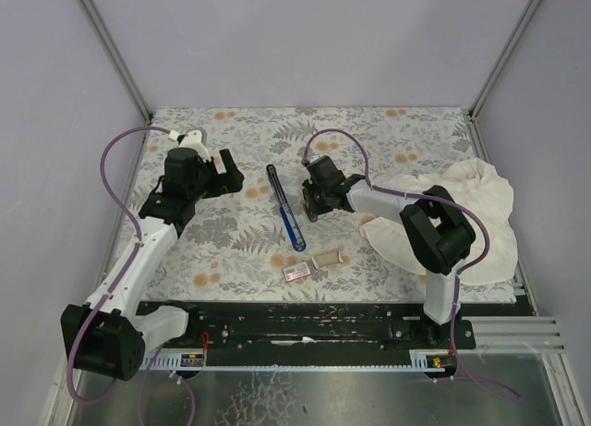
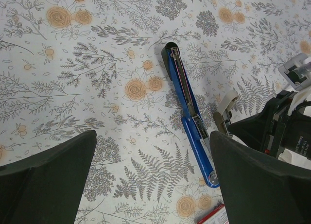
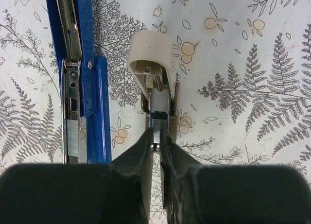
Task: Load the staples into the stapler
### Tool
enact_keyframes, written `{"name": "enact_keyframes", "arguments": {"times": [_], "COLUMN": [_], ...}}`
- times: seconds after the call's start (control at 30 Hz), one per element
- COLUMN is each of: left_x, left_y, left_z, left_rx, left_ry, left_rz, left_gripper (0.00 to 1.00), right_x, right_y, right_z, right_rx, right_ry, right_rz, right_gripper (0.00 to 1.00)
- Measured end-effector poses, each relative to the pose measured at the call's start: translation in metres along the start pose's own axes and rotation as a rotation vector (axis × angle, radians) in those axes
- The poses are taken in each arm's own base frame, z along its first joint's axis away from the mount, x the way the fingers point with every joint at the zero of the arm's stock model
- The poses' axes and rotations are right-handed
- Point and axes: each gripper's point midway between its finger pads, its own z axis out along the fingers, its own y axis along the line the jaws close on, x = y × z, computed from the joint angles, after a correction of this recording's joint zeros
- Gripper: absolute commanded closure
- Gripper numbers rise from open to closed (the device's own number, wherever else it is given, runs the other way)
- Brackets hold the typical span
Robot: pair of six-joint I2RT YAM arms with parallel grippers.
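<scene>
Two halves of the stapler lie hinged flat open near the middle of the floral table, black arm towards 12 o'clock, blue arm towards 5 o'clock, metal channel facing up. Whether the channel already has staples in it I cannot tell. At 6 o'clock of the blue end lies the white staple box with its pink-red label, and at 5 o'clock the small tan tray; both are near the stapler and neither is touched by a gripper.

Just beside the stapler at 3 o'clock sits a cream-capped metal piece, parallel to the blue arm. The right gripper is down on it, jaws nearly together, tips pinching the thin metal end nearest the wrist. I cannot tell how firm that hold is, nor whether the metal is a strip of staples.

The left gripper hovers at 9 o'clock of the stapler, jaws spread wide, holding nothing. A white cloth is heaped well apart at 3 o'clock.

The step in hand looks like setting or pressing staples into this piece's channel. Next the right gripper would need to open and let go
</scene>
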Motion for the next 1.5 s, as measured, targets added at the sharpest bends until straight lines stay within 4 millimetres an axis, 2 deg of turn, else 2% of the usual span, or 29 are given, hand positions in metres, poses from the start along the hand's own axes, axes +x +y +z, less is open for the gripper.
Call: {"name": "enact_keyframes", "arguments": {"times": [0.23, 0.37, 0.47, 0.67, 0.77, 0.87, 0.97, 1.13, 1.27, 1.33, 1.5], "left_x": [0.001, 0.003, 0.008, 0.038, 0.050, 0.050, 0.047, 0.050, 0.063, 0.071, 0.090], "left_y": [-0.001, -0.007, -0.017, -0.042, -0.077, -0.109, -0.122, -0.128, -0.128, -0.127, -0.128], "left_z": [0.001, 0.002, 0.010, 0.045, 0.062, 0.082, 0.109, 0.151, 0.178, 0.187, 0.199], "left_rx": [0.008, 0.042, 0.096, 0.173, 0.249, 0.324, 0.348, 0.356, 0.354, 0.352, 0.378], "left_ry": [0.006, 0.015, 0.042, 0.183, 0.227, 0.228, 0.232, 0.248, 0.287, 0.310, 0.363], "left_rz": [0.000, -0.001, -0.007, -0.026, -0.006, 0.003, -0.008, -0.024, -0.032, -0.037, -0.051], "left_gripper": [0.03, 0.06, 0.08, 0.08, 0.07, 0.07, 0.07, 0.07, 0.07, 0.07, 0.07], "right_x": [0.000, 0.006, 0.011, 0.013, 0.018, 0.027, 0.031, 0.033, 0.039, 0.042, 0.032], "right_y": [0.000, -0.003, -0.008, -0.026, -0.030, -0.024, -0.015, -0.005, -0.003, -0.002, 0.001], "right_z": [-0.001, -0.008, -0.024, -0.056, -0.059, -0.054, -0.048, -0.034, -0.021, -0.015, -0.005], "right_rx": [0.000, 0.002, -0.012, -0.035, -0.048, -0.088, -0.139, -0.200, -0.214, -0.219, -0.230], "right_ry": [0.000, 0.005, 0.001, -0.050, -0.065, -0.052, -0.043, -0.033, -0.012, 0.005, -0.014], "right_rz": [0.000, 0.007, 0.035, 0.126, 0.172, 0.212, 0.254, 0.302, 0.321, 0.330, 0.328], "right_gripper": [0.82, 0.73, 0.65, 0.47, 0.43, 0.44, 0.46, 0.51, 0.58, 0.61, 0.66]}}
